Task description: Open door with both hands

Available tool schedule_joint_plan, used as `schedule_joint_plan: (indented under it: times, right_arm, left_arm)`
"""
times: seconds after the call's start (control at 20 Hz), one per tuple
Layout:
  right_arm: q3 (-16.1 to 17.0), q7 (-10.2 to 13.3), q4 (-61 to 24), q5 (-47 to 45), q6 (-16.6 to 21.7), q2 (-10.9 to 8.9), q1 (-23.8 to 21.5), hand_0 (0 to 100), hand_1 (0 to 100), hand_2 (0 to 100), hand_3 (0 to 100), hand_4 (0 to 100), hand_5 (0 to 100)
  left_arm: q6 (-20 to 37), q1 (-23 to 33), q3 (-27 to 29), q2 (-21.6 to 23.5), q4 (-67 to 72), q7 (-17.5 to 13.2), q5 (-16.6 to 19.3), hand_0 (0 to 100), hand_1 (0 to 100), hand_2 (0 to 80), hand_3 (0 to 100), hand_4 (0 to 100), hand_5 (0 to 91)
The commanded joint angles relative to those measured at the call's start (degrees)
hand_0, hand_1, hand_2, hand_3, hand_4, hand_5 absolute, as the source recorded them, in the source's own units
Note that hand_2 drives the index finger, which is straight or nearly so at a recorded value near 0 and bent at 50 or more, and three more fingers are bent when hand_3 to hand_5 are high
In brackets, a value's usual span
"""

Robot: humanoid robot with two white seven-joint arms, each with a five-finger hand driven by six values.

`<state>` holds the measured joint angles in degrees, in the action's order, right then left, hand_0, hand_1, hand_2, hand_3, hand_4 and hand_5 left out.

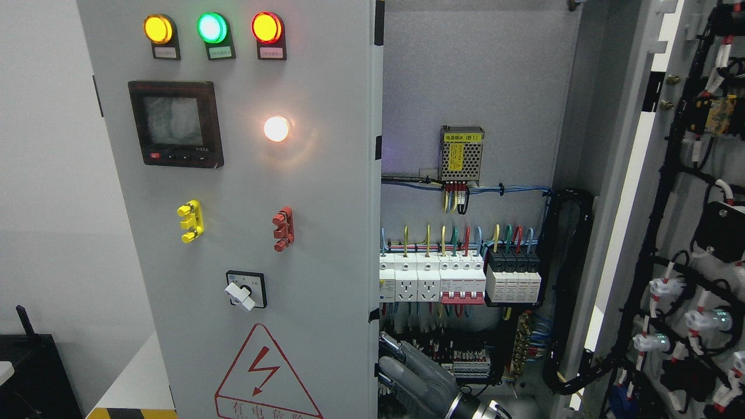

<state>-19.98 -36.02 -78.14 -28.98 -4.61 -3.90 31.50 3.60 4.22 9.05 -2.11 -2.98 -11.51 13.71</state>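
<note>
Pale wall (46, 174) is framing a grey cabinet, and low down the right hand (416, 375) is reaching in, its fingers (407, 358) lying stretched out and gripping nothing, tips just beside the free edge of the left door (302, 233). That door is rising up and to the left of the hand, looking shut or barely ajar. Above it, breakers (430, 279) are showing. Far to its right, the right door (687, 233) is standing wide open. I'd say half is done.
</note>
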Motion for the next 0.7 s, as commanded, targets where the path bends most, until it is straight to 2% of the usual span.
schedule_joint_plan:
  times: [0.0, 0.2, 0.35, 0.65]
  right_arm:
    - [-3.83, -0.54, -4.39, -0.11, -0.13, 0.38, -0.21, 12, 39, 0, 0, 0, 0]
    - [-6.03, -1.25, -6.85, -3.36, -2.76, 0.47, -0.21, 12, 39, 0, 0, 0, 0]
    - [-6.56, -1.33, -8.87, -3.80, -2.94, 1.17, -0.38, 12, 39, 0, 0, 0, 0]
    - [-14.81, -1.95, -14.67, -7.76, -2.94, 1.70, -1.53, 12, 39, 0, 0, 0, 0]
  left_arm:
    - [0.00, 0.00, 0.00, 0.00, 0.00, 0.00, 0.00, 12, 39, 0.0, 0, 0, 0.0]
    - [0.00, 0.00, 0.00, 0.00, 0.00, 0.00, 0.00, 12, 39, 0.0, 0, 0, 0.0]
    - [0.00, 0.00, 0.00, 0.00, 0.00, 0.00, 0.00, 12, 39, 0.0, 0, 0, 0.0]
    - [0.00, 0.09, 0.00, 0.00, 0.00, 0.00, 0.00, 12, 39, 0.0, 0, 0, 0.0]
